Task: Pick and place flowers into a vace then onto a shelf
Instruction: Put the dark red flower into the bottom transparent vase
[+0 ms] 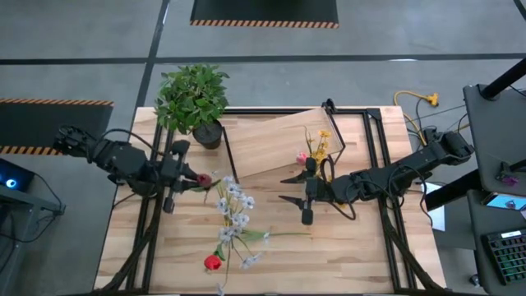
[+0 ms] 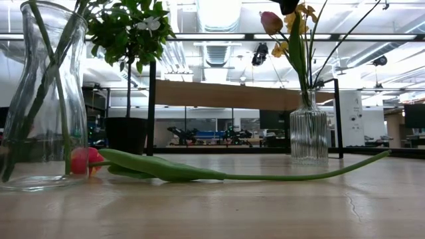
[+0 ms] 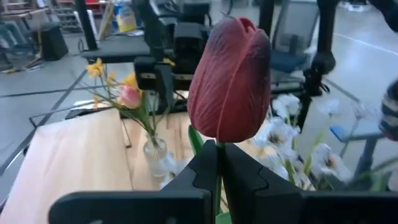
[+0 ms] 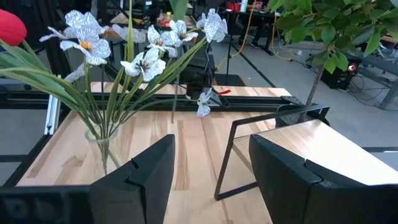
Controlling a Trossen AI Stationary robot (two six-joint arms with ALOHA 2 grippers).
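My left gripper (image 1: 191, 178) is at the table's left, shut on a dark red tulip (image 3: 230, 81). Its stalk runs toward a clear glass vase (image 1: 233, 207) that holds white sprays (image 4: 146, 59). I cannot tell whether the stalk's lower end is inside. A bright red tulip (image 1: 214, 262) lies flat on the table near the front edge. A ribbed vase (image 2: 309, 136) holds yellow blooms and a pink bud (image 2: 271, 22) next to the shelf (image 1: 271, 144). My right gripper (image 1: 289, 189) stands open at mid-table, pointing at the clear vase (image 4: 102, 143). My left gripper pinches the dark red tulip's green stalk (image 3: 219, 149) just below the bloom, between its two shut fingers (image 3: 249, 177). The fingers reach nearly level from the table's left side and lie across the stalk. The bloom stands upright above them, lifted clear of the table.
A bushy green plant in a dark pot (image 1: 196, 103) stands at the far left, beside the shelf's black frame (image 4: 239, 149). Black rails (image 1: 386, 214) run along both sides of the table. Bare wood lies at the near right.
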